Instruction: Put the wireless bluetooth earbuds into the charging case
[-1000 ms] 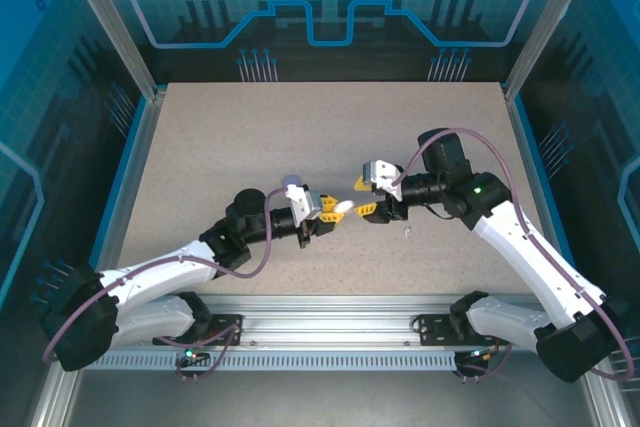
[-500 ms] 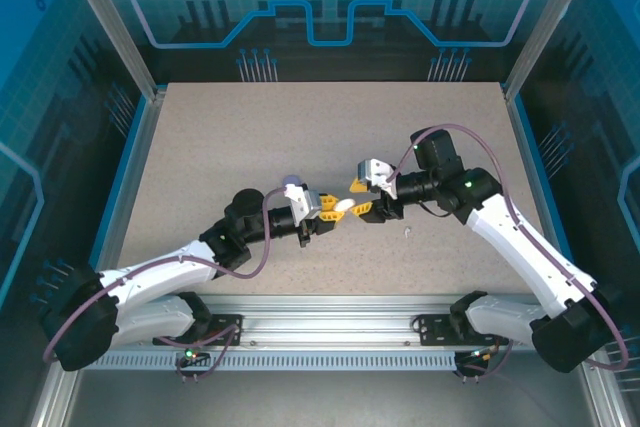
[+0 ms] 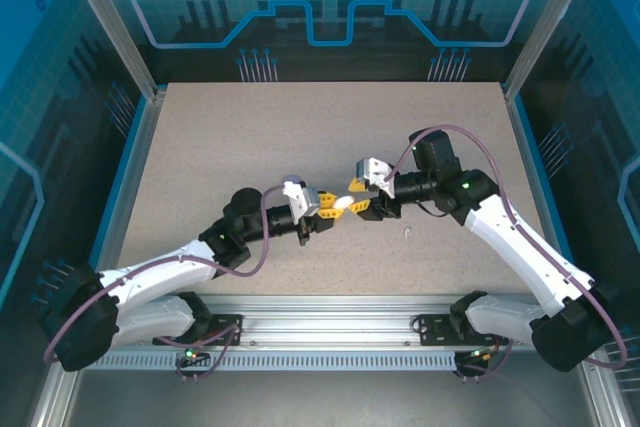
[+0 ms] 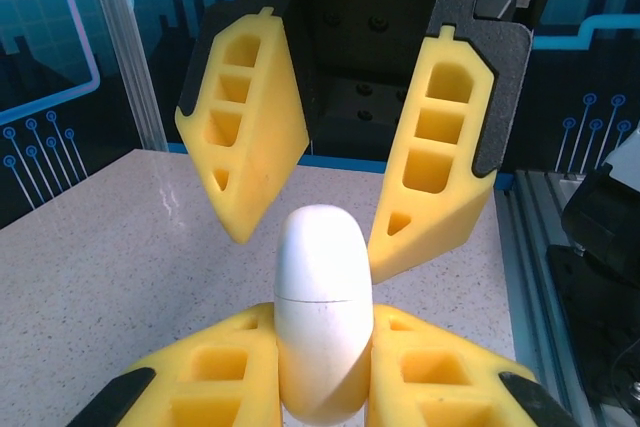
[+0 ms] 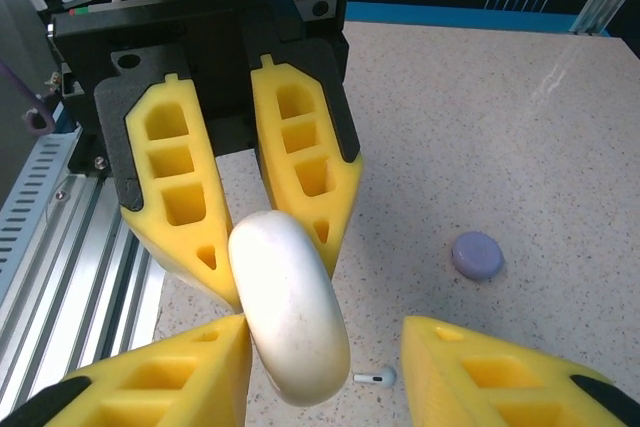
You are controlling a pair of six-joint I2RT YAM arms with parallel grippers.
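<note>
**A:** Where is the glossy white oval plastic charging case (image 4: 322,267)?

**B:** It's clamped in the left gripper (image 4: 322,332). The right gripper (image 5: 325,337) has its jaws apart, straddling the case's free end. One white stemmed earbud (image 5: 375,378) lies on the speckled grey table (image 5: 520,97) beneath that gripper.

**A:** How will it handle?

**B:** Probably light, hard and slippery. Pinch the broad faces above the seam (image 4: 322,299). No readable markings.

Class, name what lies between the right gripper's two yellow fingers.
The white charging case, clamped by the left gripper, has its top between them, plain in the left wrist view.
</note>
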